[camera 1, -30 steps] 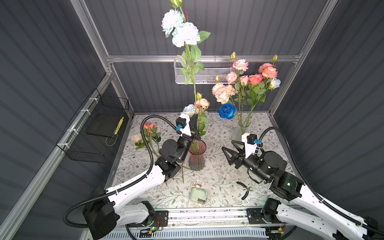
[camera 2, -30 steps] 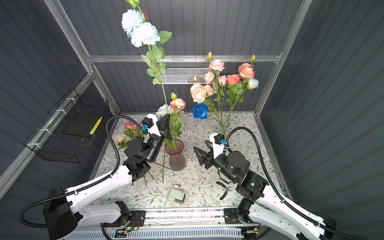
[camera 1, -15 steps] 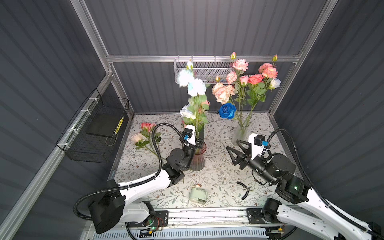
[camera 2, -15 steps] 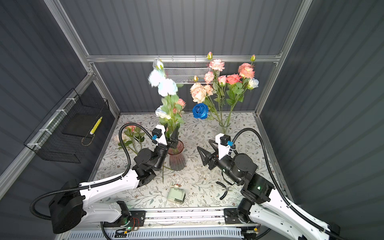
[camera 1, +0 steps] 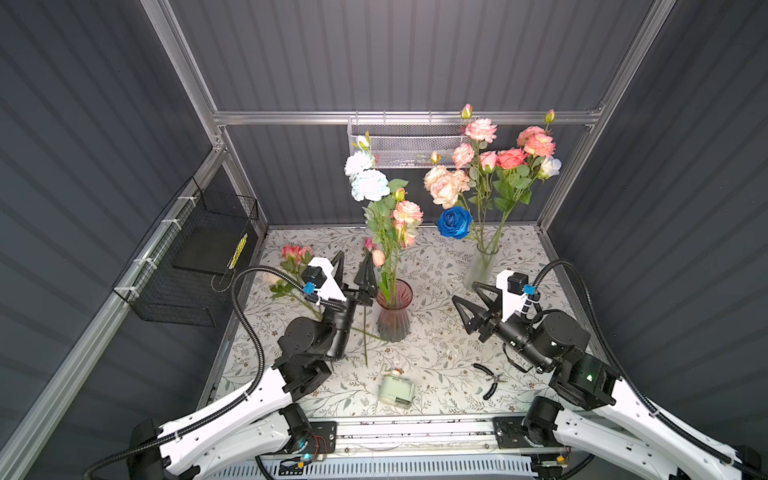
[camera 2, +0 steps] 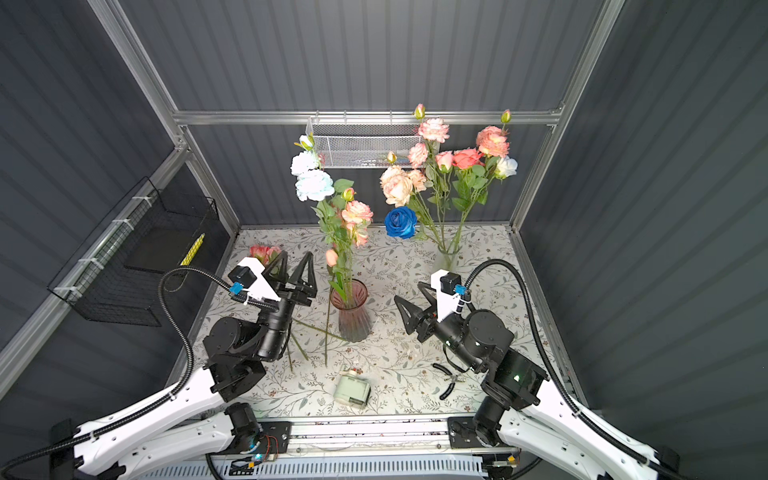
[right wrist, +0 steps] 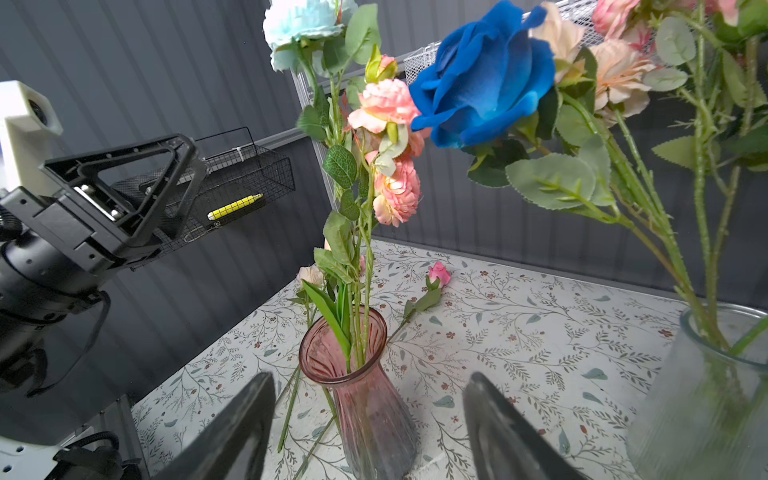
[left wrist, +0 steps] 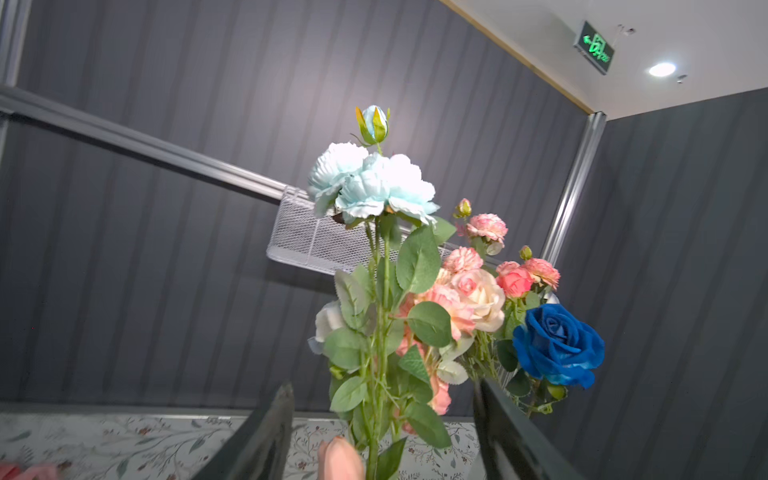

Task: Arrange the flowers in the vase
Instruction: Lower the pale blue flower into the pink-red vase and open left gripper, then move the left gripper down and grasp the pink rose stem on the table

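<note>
A pink glass vase (camera 1: 394,311) (camera 2: 350,309) (right wrist: 365,399) stands mid-table, holding a pale blue flower (camera 1: 368,185) (left wrist: 374,187) stem and a pink rose (camera 1: 407,212) stem, both upright. My left gripper (camera 1: 354,255) (camera 2: 296,254) (left wrist: 382,388) is open just left of those stems, touching nothing. The right gripper (camera 1: 465,291) (camera 2: 408,291) (right wrist: 370,376) is open and empty, right of the vase and facing it. More flowers (camera 1: 291,257) lie loose at the table's left, their stems (camera 1: 365,336) running beside the vase.
A clear vase (camera 1: 482,266) (right wrist: 706,395) at the back right holds pink and peach roses and a deep blue rose (camera 1: 454,222) (left wrist: 557,345). Pliers (camera 1: 490,380) and a small pale green box (camera 1: 397,390) lie near the front edge. A black wire basket (camera 1: 199,257) hangs on the left wall.
My left gripper lowered the pale blue flower into the pink vase, opened and let it go. The right gripper shifted slightly and stayed open.
</note>
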Tool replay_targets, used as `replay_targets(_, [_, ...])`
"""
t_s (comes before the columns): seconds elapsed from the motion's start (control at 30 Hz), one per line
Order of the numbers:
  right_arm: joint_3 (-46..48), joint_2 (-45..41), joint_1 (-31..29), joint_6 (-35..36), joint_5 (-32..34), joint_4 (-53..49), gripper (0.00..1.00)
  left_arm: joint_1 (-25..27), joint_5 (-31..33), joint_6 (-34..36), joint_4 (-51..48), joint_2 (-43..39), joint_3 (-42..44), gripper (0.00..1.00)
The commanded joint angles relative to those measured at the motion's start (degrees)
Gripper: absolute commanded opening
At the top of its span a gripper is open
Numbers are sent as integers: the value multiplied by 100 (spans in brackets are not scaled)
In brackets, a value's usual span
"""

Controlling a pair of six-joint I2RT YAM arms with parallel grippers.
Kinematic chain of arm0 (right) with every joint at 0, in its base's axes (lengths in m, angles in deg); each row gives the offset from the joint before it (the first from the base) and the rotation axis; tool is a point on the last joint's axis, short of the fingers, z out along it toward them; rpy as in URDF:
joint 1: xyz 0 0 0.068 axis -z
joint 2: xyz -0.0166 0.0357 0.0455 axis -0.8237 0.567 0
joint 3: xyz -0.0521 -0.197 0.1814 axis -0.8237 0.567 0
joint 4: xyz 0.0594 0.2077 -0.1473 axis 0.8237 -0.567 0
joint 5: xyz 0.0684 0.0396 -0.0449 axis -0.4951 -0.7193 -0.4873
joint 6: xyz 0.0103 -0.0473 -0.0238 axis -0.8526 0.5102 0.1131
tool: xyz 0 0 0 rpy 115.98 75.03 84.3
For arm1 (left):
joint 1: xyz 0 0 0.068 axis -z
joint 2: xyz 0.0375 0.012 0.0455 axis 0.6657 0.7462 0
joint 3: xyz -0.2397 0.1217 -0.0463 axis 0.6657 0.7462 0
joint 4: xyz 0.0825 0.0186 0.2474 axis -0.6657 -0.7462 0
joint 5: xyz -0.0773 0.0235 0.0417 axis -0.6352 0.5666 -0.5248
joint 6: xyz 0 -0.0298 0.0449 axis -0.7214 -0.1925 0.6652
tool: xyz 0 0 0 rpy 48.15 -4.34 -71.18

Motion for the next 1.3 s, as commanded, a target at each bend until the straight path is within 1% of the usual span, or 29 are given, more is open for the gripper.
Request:
replay_targets(0.0, [123,-95,-30,-78,48,199,74,15,881,-792,-1669,-287,162,72])
replay_targets(0.07, [181,-89,-30,-107,3,221,74,15,1297,-1131,-2464,-352,131,74])
replay_targets(0.13, [244,-78,-32,-155,-26,259,74,-1,1636,-1512,-3262,-350,56,74])
replay_targets(0.2, [283,-61,-30,-186,-70,273,74,-152,1732,-1883,-3961,-294,-25,68])
replay_targets(0.23, [297,-65,-30,-198,-87,289,74,-393,1603,-2150,-4362,-243,-80,67])
replay_targets(0.27, [308,-74,-30,-195,-110,308,74,-713,1291,-2403,-4670,-208,-120,66])
replay_targets(0.33, [319,-71,-30,-204,-151,327,74,-1840,74,-2913,-5056,-108,-116,65])
replay_targets(0.4, [323,-85,-30,-204,-181,327,74,-2796,-1028,-3155,-5088,108,-85,65])
replay_targets(0.43, [316,-104,-30,-197,-187,323,74,-3175,-1473,-3249,-5134,338,-135,65])
replay_targets(0.53, [311,-159,-39,-171,-182,279,74,-3960,-2515,-3359,-5121,1337,-391,65])
replay_targets(0.6, [309,-219,-26,-156,-170,241,74,-4323,-2942,-3482,-4964,2030,-465,65])
replay_targets(0.7, [330,-323,-30,-108,-117,175,74,-4780,-3334,-3735,-4578,2850,-457,65])
replay_targets(0.77, [327,-382,-30,-84,-77,111,74,-4921,-3427,-3827,-4292,3210,-487,65])
replay_targets(0.87, [320,-446,-30,-43,-30,12,74,-4954,-3351,-3730,-4239,3809,-866,64])
replay_targets(0.93, [313,-472,-30,-12,1,-45,74,-4964,-3228,-3661,-4308,4183,-1173,59])
replay_targets(1.0, [330,-498,-30,6,24,-60,74,-4985,-3079,-3652,-4383,4437,-1364,58])
replay_targets(1.17, [361,-553,-30,19,63,-77,74,-5089,-2653,-3771,-4605,4648,-1564,57])
replay_targets(1.27, [380,-556,-30,19,73,-63,74,-5236,-2690,-3778,-4564,4843,-1663,52])
